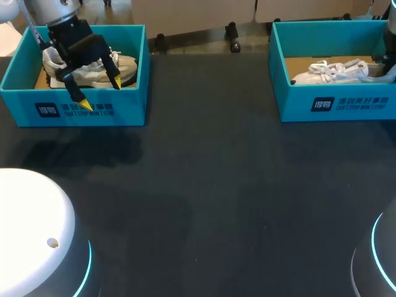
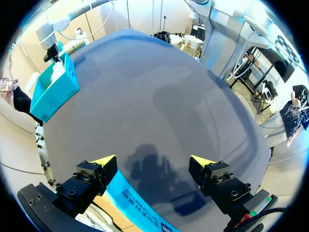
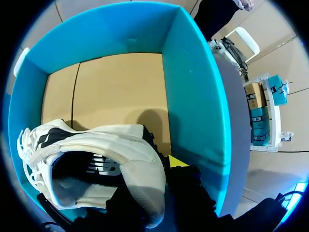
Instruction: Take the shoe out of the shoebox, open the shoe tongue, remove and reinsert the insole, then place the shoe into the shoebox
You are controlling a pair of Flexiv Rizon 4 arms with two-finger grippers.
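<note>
On the flat dark worktop [image 1: 210,185], two blue-green cardboard boxes, well apart.

At the far left, the left shoebox [image 1: 74,112], open on top. Inside it, a white and grey shoe [image 1: 127,67]. Just above that box, over its near side, the left gripper [image 1: 99,93], black with bright yellow tips. Wide open, with nothing held. From the left wrist, the same left gripper [image 2: 153,162] spread wide, with a strip of the left shoebox [image 2: 135,203] under it and the dark worktop [image 2: 159,87] ahead. Far across the worktop there, the other box [image 2: 50,94], looking small.

At the far right, the right shoebox [image 1: 346,102], open on top too. Inside it, a white lace-up shoe [image 1: 334,71], toe to the left and heel to the right. No part of this shoe out of the box yet.

From the right wrist, the white lace-up shoe [image 3: 96,145] on the brown cardboard floor of the right shoebox [image 3: 193,96], close to one blue wall. Down at the heel of that shoe, touching it, the right gripper [image 3: 176,179], mostly hidden behind the white heel. Nearly closed, most likely on the shoe.
</note>
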